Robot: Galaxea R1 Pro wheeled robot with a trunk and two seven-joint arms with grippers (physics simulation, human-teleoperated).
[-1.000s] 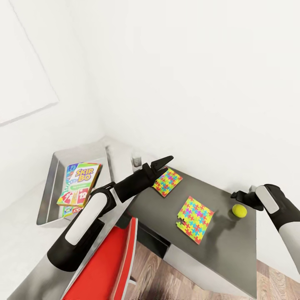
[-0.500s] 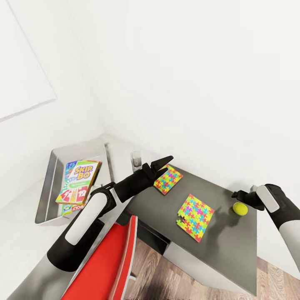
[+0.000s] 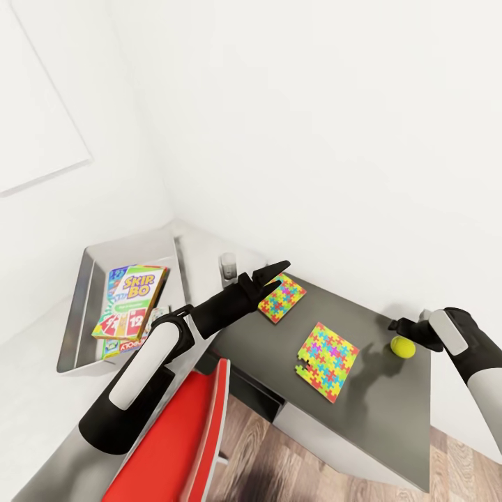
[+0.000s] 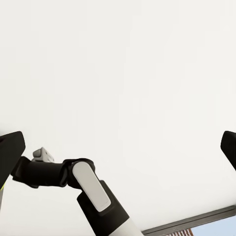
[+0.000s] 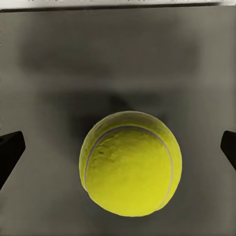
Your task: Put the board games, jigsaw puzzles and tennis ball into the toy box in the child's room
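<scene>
The pale grey toy box (image 3: pixel 75 307) stands on the pale table (image 3: pixel 35 390) at the left. In it lies the SKIP-BO board game (image 3: pixel 134 298) on top of another box with a red band (image 3: pixel 124 345). Two jigsaw puzzles (image 3: pixel 281 298) (image 3: pixel 328 351) lie flat on the lower dark grey desk (image 3: pixel 376 404). The tennis ball (image 3: pixel 402 346) (image 5: pixel 130 164) rests on that desk at the right. My right gripper (image 3: pixel 400 326) (image 5: pixel 118 147) hovers open just above the ball, a finger on either side. My left gripper (image 3: pixel 279 272) (image 4: pixel 118 147) is open and empty over the far puzzle.
A red chair (image 3: pixel 188 432) stands in front of the desks below my left arm. A small glass-like object (image 3: pixel 229 267) sits by the wall between the toy box and the dark desk. White walls close in behind. Wood floor (image 3: pixel 293 460) shows below.
The whole picture has shifted a little, so the camera moved. Both arms moved with it, and the things on the desks keep their places relative to each other.
</scene>
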